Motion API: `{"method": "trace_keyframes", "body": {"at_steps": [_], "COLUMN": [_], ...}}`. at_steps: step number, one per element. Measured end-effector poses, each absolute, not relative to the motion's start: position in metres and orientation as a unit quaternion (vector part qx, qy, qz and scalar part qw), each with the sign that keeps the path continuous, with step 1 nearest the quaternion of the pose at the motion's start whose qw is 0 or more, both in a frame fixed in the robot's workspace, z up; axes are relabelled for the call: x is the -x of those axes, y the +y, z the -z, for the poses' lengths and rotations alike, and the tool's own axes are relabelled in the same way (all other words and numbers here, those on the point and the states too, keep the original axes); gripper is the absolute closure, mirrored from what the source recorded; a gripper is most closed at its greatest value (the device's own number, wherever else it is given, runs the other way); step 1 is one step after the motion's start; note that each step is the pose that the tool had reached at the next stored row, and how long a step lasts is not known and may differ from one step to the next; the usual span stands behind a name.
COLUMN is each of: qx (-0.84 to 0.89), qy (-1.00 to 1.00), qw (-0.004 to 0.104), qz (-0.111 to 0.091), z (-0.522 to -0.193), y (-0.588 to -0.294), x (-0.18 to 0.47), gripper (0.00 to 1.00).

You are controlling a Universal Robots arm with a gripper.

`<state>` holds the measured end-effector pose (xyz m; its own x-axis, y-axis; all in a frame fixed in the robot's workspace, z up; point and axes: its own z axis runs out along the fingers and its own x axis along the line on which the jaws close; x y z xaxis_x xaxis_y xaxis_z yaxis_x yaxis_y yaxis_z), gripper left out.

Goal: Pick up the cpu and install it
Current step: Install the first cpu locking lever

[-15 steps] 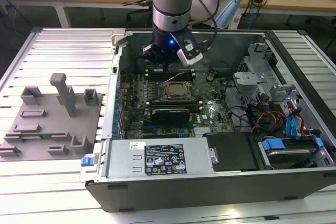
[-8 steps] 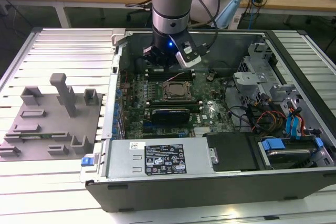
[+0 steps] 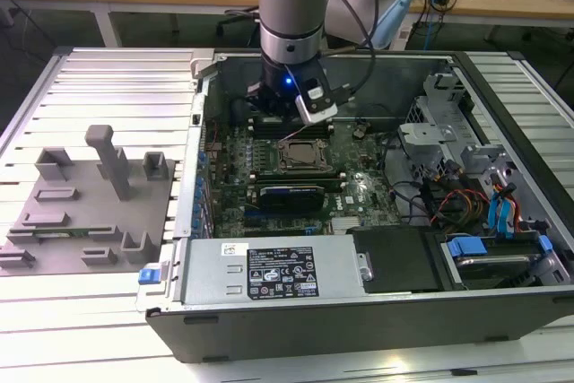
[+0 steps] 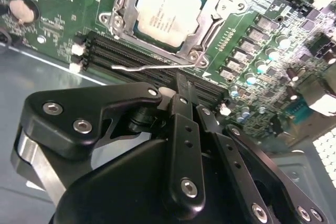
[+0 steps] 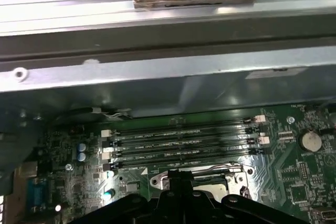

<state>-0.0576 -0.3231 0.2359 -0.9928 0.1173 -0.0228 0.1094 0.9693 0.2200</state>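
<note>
The black, bolted metal gripper (image 4: 181,85) hangs with its fingers pressed together, holding nothing. Just beyond its tips, the cpu (image 4: 167,14), a flat square with a pale brushed-metal top, sits in the steel-framed socket (image 4: 210,11) on the green motherboard (image 4: 58,19).
</note>
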Motion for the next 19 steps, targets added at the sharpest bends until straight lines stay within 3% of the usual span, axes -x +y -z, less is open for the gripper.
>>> {"method": "trace_keyframes", "body": {"at_steps": [19], "qx": [-0.108], "qy": [0.988], "qw": [0.023], "qz": [-0.109], "z": [-0.227], "y": [-0.312], "x": [0.04], "gripper": [0.89]}}
